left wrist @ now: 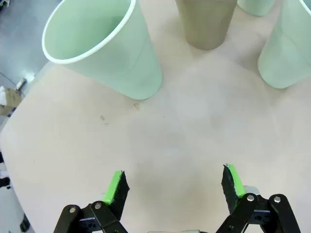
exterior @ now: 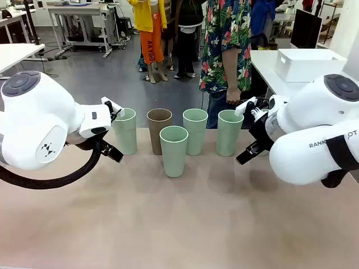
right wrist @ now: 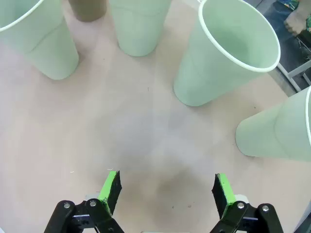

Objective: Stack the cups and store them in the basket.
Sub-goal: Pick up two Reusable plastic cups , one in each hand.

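The cups (exterior: 174, 150) are standing straight, mouths up, on the tan counter (exterior: 168, 224) — grey floor (exterior: 101, 78) lying behind. The left gripper (left wrist: 172, 182) and right gripper (right wrist: 166, 187) are hanging spread, holding nothing.

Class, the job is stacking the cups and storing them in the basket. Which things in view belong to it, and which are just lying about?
Belong to the job: mint cups, brown cup, white basket on the side table, left end effector, right end effector, both open.

Just lying about: black monitor, background desks.
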### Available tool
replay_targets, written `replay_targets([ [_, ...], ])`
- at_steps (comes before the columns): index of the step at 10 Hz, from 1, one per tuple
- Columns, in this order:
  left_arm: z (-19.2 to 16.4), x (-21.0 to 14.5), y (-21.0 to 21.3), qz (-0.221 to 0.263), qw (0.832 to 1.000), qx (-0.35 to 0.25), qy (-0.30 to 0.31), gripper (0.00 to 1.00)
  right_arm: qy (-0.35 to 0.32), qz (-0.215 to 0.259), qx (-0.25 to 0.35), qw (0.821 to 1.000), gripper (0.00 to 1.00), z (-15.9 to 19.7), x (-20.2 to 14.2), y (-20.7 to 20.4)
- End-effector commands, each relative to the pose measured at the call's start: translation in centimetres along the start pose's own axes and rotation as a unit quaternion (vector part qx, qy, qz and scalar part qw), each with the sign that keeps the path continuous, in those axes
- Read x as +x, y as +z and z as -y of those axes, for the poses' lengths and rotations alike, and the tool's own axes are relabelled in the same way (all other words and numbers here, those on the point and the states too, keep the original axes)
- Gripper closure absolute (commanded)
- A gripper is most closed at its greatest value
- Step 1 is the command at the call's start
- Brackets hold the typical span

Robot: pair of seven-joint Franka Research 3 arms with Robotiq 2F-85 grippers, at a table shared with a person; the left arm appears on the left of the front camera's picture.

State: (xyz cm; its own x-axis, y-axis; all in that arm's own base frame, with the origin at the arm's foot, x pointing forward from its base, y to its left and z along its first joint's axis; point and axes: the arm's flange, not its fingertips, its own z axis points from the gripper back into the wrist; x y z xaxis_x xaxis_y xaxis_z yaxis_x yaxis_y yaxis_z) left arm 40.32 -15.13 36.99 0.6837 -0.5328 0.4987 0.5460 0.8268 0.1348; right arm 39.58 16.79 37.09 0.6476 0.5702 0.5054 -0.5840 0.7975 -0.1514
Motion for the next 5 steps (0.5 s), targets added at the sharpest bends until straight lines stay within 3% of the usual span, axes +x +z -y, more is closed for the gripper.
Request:
replay_targets([
  [1, 0.00, 0.01, 0.01, 0.000, 1.000, 0.000, 0.000, 0.00, 0.000, 0.000, 0.000, 1.000, 0.00, 0.00, 0.00, 0.00],
  [5, 0.00, 0.01, 0.01, 0.000, 1.000, 0.000, 0.000, 0.00, 0.000, 0.000, 0.000, 1.000, 0.00, 0.00, 0.00, 0.00],
])
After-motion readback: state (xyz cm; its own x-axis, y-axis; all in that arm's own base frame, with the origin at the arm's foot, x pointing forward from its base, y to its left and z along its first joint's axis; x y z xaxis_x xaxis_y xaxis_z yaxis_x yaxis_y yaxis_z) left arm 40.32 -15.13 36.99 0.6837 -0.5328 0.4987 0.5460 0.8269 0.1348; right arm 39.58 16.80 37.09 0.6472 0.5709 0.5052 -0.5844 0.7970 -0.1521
